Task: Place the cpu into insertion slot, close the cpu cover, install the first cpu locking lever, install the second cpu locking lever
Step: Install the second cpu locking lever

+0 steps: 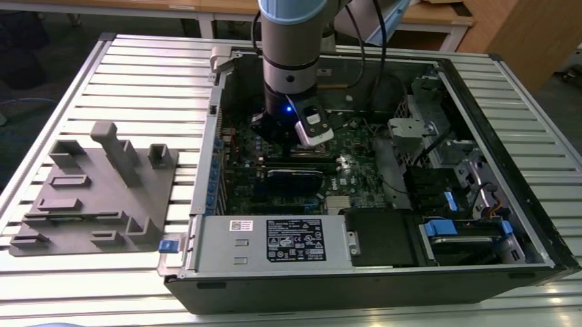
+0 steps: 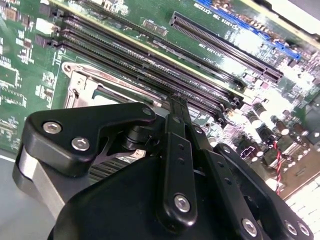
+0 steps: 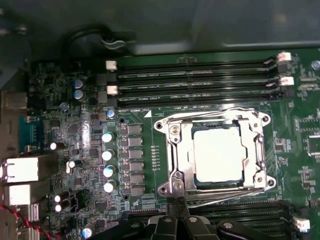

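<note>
The gripper (image 3: 176, 212), fingers pressed together (gripping nothing), is at the socket's lower-left corner; the cpu (image 3: 219, 154) is sitting under the cpu cover (image 3: 175, 150).

Arm (image 1: 291, 48) was a fat grey tube w/ a pale blue band up top and a black collar lower down. Small blue light glowed on the black wrist block. White-and-silver camera module (image 1: 315, 128) was strapped beside it, black cables ran up behind. Gripper (image 2: 175, 107) in the second wrist view was all matte black: flat link bars, rounded knuckle plates, silver screw heads at each pivot, bare metal body edge underneath. Same black links and screws in the first wrist view.
</note>
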Controlling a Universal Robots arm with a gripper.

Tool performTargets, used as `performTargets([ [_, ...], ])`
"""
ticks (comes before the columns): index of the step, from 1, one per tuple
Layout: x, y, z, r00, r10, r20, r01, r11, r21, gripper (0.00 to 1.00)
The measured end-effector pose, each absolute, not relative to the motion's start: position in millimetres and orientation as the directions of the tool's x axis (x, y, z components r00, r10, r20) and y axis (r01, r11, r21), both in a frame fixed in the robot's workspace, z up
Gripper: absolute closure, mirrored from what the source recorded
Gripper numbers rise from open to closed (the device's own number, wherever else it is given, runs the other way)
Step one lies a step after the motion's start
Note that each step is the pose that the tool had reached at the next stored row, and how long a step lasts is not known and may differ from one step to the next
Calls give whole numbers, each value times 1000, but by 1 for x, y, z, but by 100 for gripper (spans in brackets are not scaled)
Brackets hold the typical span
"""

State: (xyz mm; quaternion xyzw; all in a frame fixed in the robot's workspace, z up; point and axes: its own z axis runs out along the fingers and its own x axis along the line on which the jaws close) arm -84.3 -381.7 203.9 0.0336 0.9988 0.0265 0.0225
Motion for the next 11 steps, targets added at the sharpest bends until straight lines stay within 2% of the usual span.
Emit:
performTargets([
  [11,-85,-381,202,-998,49,-43,47,997,56,89],
])
